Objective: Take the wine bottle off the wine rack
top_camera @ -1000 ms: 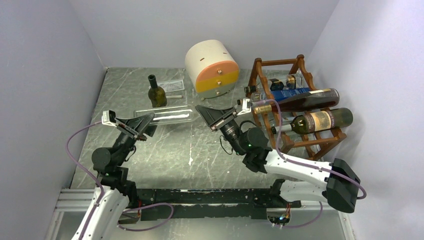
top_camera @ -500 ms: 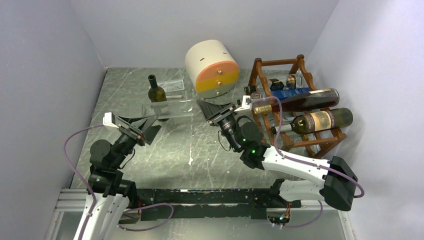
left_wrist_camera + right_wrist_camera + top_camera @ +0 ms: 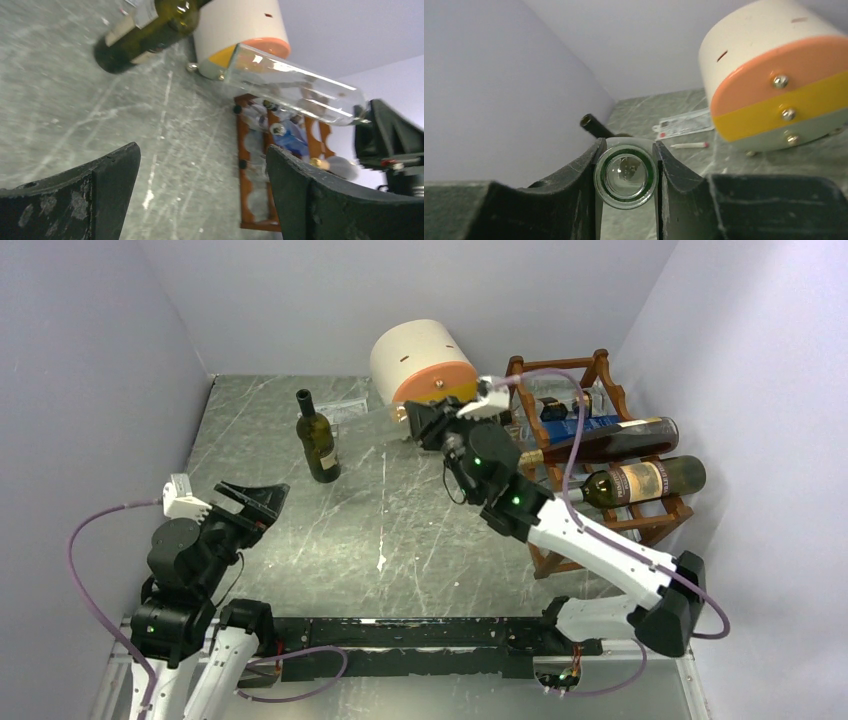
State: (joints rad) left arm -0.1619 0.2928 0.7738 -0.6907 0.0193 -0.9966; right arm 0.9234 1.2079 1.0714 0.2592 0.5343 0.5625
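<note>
Wine bottle (image 3: 295, 82) clamped by its neck in the right hand (image 3: 626, 170); left hand (image 3: 202, 157) spread wide.

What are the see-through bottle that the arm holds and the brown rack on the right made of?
The clear bottle looks like glossy glass: the cream-and-orange box shows straight through it and light glints along its side, though clear plastic cannot be ruled out. The wine rack looks like reddish-brown wood, smooth and probably varnished, judging by its colour and slight sheen.
</note>
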